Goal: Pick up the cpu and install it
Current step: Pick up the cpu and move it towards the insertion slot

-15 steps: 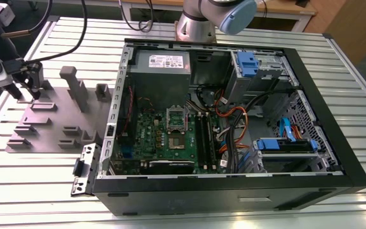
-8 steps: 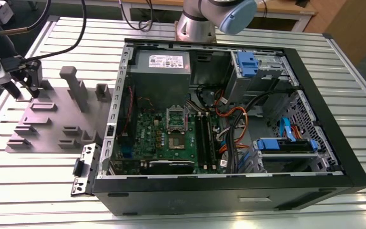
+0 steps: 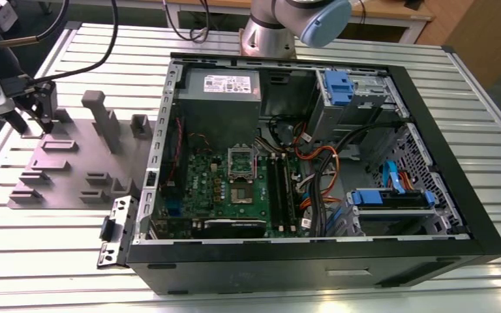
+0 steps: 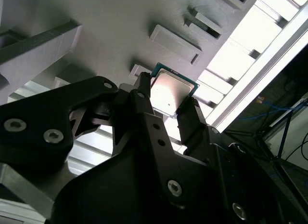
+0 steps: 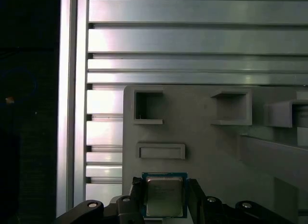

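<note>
In the exterior view, my black gripper (image 3: 34, 124) hangs at the exterior view's left over the grey plastic fixture plate (image 3: 68, 176) with raised blocks. It is well apart from the open black computer case (image 3: 320, 261).

In the second wrist view, my fingers (image 4: 144, 106) are closed part-way onto the small flat square cpu (image 4: 171, 91), gripping its silvery metal top's opposite edges.

In the first wrist view, the cpu (image 5: 164, 195) sits squarely between my fingertips above the plate (image 5: 207, 147), beside the slatted aluminium table (image 5: 192, 36).

You'll see the cpu (image 5: 164, 197) has a smooth, softly shining metal top; the gripper (image 4: 169, 96) is matt black with bright screws (image 4: 174, 187). The plate (image 5: 211, 151) looks matt grey plastic, the table (image 5: 192, 41) ribbed glossy metal.
</note>
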You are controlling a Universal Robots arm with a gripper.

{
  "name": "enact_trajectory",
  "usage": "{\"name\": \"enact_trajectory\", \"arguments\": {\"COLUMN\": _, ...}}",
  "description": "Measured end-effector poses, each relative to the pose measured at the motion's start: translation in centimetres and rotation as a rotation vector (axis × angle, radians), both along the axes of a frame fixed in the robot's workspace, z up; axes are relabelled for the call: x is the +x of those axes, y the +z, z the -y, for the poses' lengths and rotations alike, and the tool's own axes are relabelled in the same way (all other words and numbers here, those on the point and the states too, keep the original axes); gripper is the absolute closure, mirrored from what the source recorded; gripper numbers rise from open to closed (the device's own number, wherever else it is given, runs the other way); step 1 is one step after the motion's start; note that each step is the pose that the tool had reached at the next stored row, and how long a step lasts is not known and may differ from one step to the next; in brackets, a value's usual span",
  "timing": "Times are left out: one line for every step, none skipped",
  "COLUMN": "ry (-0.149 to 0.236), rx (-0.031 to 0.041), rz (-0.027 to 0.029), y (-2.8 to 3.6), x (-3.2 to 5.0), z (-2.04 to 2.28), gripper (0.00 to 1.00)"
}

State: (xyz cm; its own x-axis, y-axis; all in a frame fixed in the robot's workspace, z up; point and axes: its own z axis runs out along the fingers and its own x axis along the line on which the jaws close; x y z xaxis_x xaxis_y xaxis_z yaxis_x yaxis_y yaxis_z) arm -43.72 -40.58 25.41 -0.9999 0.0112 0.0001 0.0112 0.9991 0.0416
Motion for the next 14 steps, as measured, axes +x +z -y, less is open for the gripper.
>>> {"name": "enact_trajectory", "arguments": {"ry": 0.0, "rx": -0.0001, "rz": -0.0002, "y": 0.08, "x": 0.0, "z": 0.0, "gripper": 0.53}}
{"name": "enact_trajectory", "arguments": {"ry": 0.0, "rx": 0.0, "rz": -0.0001, "y": 0.13, "x": 0.0, "z": 0.0, "gripper": 0.53}}
{"name": "enact_trajectory", "arguments": {"ry": 0.0, "rx": 0.0001, "rz": 0.0001, "y": 0.17, "x": 0.0, "z": 0.0, "gripper": 0.53}}
{"name": "enact_trajectory", "arguments": {"ry": 0.0, "rx": 0.0001, "rz": 0.0001, "y": 0.23, "x": 0.0, "z": 0.0, "gripper": 0.53}}
{"name": "enact_trajectory", "arguments": {"ry": 0.0, "rx": 0.0002, "rz": 0.0002, "y": 0.27, "x": 0.0, "z": 0.0, "gripper": 0.53}}
{"name": "enact_trajectory", "arguments": {"ry": 0.0, "rx": 0.0002, "rz": 0.0002, "y": 0.31, "x": 0.0, "z": 0.0, "gripper": 0.53}}
{"name": "enact_trajectory", "arguments": {"ry": 0.0, "rx": 0.0002, "rz": 0.0002, "y": 0.36, "x": 0.0, "z": 0.0, "gripper": 0.53}}
{"name": "enact_trajectory", "arguments": {"ry": 0.0, "rx": 0.0001, "rz": 0.0001, "y": 0.43, "x": 0.0, "z": 0.0, "gripper": 0.53}}
{"name": "enact_trajectory", "arguments": {"ry": 0.0, "rx": 0.0001, "rz": 0.0001, "y": 0.47, "x": 0.0, "z": 0.0, "gripper": 0.53}}
{"name": "enact_trajectory", "arguments": {"ry": 0.0, "rx": 0.0002, "rz": 0.0002, "y": 0.51, "x": 0.0, "z": 0.0, "gripper": 0.53}}
{"name": "enact_trajectory", "arguments": {"ry": 0.0, "rx": 0.0002, "rz": 0.0002, "y": 0.56, "x": 0.0, "z": 0.0, "gripper": 0.53}}
{"name": "enact_trajectory", "arguments": {"ry": 0.0, "rx": 0.0002, "rz": 0.0001, "y": 0.61, "x": 0.0, "z": 0.0, "gripper": 0.53}}
{"name": "enact_trajectory", "arguments": {"ry": 0.0, "rx": 0.0001, "rz": 0.0001, "y": 0.66, "x": 0.0, "z": 0.0, "gripper": 0.53}}
{"name": "enact_trajectory", "arguments": {"ry": 0.0, "rx": 0.0002, "rz": 0.0001, "y": 0.71, "x": 0.0, "z": 0.0, "gripper": 0.53}}
